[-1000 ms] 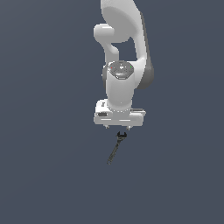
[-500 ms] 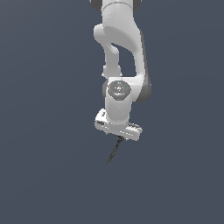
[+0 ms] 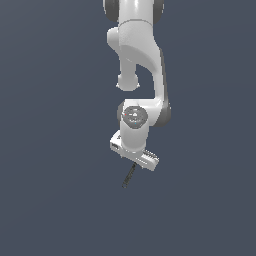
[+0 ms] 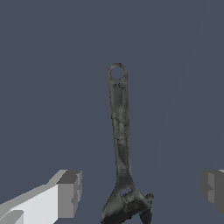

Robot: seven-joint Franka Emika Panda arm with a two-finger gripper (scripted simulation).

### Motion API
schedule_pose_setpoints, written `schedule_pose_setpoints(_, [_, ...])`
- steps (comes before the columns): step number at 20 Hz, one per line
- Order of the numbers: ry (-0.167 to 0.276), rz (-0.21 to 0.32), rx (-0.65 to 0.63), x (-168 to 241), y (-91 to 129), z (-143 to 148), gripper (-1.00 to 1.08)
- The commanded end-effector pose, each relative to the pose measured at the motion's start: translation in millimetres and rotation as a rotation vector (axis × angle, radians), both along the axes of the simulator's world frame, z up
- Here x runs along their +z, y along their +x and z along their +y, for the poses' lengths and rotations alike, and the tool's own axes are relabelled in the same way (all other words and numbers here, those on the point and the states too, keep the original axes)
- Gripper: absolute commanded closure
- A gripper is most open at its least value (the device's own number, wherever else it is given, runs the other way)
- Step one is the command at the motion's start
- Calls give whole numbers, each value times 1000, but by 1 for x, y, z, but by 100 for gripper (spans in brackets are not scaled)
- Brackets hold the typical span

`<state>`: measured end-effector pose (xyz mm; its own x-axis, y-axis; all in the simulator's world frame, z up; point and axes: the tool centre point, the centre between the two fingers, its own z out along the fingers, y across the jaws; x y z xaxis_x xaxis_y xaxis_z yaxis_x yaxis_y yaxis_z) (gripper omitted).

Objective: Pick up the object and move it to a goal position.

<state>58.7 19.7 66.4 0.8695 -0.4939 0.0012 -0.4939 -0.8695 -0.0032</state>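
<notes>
The object is a slim dark grey-black wrench lying on the flat grey ground, just below my gripper in the exterior view. In the wrist view the wrench runs lengthwise, with its forked jaw head between my two fingers and its handle with a ring end pointing away. My gripper is open. One finger and the other stand wide apart on either side of the head, touching nothing.
The white arm rises straight above the hand. Plain dark grey ground surrounds the wrench, and no other object shows in either view.
The hand has dropped lower toward the wrench and turned, so its bar now sits tilted in the exterior view. The wrench has not moved.
</notes>
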Motion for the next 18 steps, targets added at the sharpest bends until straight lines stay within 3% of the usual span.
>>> schedule_pose_setpoints(1, [-1,1,-27,-5,1,-1,-92])
schedule_pose_setpoints(10, [-2,3,-41,-12,2,-1,-92])
schedule_pose_setpoints(18, [-2,3,-45,-47,1,-1,-92])
